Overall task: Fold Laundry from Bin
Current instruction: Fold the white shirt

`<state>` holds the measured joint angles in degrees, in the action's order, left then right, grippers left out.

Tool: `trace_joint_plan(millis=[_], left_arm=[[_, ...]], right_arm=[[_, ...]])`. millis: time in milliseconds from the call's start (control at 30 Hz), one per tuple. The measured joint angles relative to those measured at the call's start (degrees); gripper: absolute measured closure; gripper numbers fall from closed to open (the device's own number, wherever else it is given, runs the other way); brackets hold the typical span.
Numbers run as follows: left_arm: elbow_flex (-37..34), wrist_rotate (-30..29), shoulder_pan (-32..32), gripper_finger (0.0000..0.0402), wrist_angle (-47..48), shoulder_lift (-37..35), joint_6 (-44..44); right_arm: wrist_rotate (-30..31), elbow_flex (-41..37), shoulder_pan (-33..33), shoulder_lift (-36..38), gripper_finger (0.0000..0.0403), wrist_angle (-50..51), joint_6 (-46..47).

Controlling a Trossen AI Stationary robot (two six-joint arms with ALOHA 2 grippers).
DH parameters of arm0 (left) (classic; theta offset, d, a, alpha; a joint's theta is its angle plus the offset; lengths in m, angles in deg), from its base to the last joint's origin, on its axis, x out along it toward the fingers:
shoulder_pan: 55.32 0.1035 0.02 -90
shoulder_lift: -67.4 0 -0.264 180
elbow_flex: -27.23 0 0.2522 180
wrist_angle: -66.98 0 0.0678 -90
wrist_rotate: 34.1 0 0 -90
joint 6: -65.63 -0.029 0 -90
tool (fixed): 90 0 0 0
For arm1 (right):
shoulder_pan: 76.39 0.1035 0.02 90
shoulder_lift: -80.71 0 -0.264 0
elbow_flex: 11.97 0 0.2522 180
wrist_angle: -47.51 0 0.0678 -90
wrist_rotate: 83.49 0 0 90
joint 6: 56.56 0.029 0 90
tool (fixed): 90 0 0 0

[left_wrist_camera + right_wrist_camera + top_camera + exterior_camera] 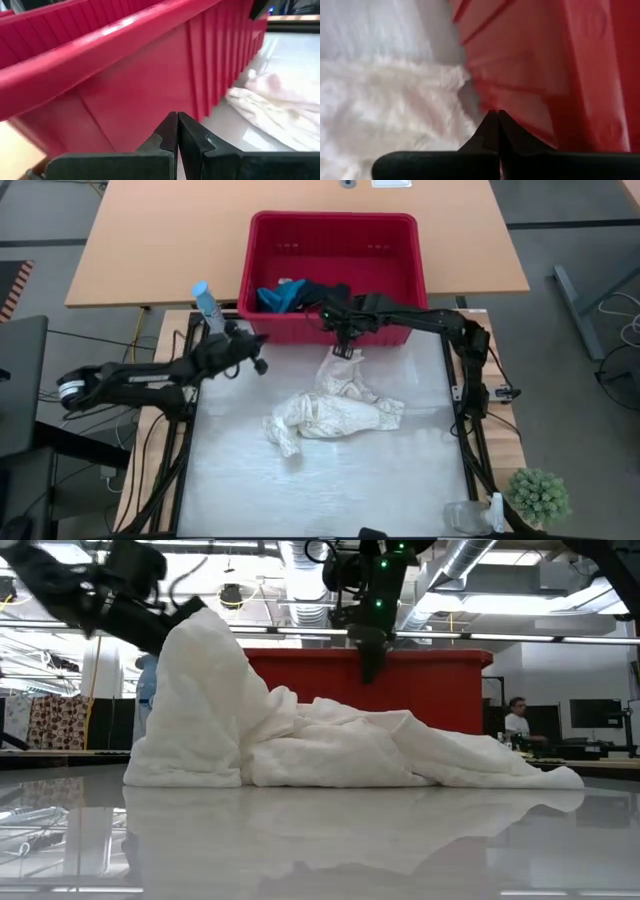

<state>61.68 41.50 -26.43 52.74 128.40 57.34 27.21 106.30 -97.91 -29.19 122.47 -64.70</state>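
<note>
So the big white lacy cloth (335,412) is lying crumpled in the middle of the table (300,490), with one end stretching up toward the red bin (333,235) at the far edge. It's touching or almost touching the bin's front wall there. The dark navy piece (318,292) and the little teal one (277,297) are both in the bin, bunched at its left side.

The right gripper (343,345) hangs well above that near end of the white cloth, right up against the bin's front wall. Its fingers are pinched fully together with nothing between them; the cloth lies under the tips, not in them.

The left gripper (258,363) is off to the left of the cloth, near the bin's front left corner, pointing along the wall. Its fingers are also closed tight on nothing, and the cloth is well apart from it.
</note>
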Motion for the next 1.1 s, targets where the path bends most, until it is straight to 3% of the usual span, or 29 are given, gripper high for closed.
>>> trace_joint_plan(millis=[133,300,533,800,1100], left_arm=[[6.32,3.66,5.14,0.0401,0.06,8.95,-2.52],[13.56,2.85,9.40,0.0401,-0.46,18.76,-4.82],[20.36,3.31,13.47,0.0401,0.17,27.54,-5.24],[23.73,4.67,12.28,0.0401,1.42,28.47,-4.57],[23.78,5.50,6.14,0.0401,9.82,21.50,-7.18]], right_arm=[[0.26,0.00,-1.21,-0.02,0.0385,-2.23,-1.38],[0.70,0.00,-3.14,-0.04,0.0369,-3.93,-1.39],[0.56,0.00,-6.48,-0.04,0.0386,-5.36,-2.65],[1.90,0.00,-7.88,-0.04,0.0357,-3.84,-4.32],[2.10,-0.04,-4.68,3.89,0.0360,2.54,-6.28]])
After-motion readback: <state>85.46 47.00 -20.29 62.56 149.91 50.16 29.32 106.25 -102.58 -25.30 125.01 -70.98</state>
